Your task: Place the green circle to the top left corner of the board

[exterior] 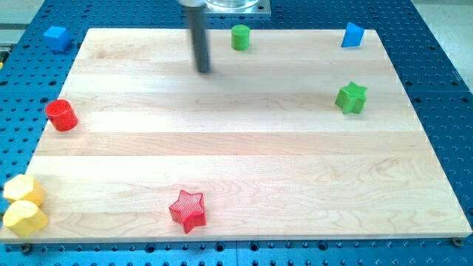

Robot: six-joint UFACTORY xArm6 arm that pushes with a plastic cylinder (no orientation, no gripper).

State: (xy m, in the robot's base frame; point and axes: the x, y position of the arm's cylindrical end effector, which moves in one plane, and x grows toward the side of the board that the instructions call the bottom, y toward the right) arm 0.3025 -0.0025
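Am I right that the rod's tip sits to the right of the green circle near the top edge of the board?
Not quite. The camera view shows my tip to the view's left of the green circle, not its right, and apart from it. The circle does sit near the board's top edge.

The bench (236,148) is pale wood with long lengthwise grain bands, set on a blue surface (443,89) dotted with a regular grid of dark holes. The circle (240,37) and one star (352,97) are bright green. The cylinder (61,115) and the other star (187,210) are red. Two blocks (353,35) (56,37) are blue; two more (23,190) (25,218) are yellow. The rod above my tip (204,71) is dark grey.
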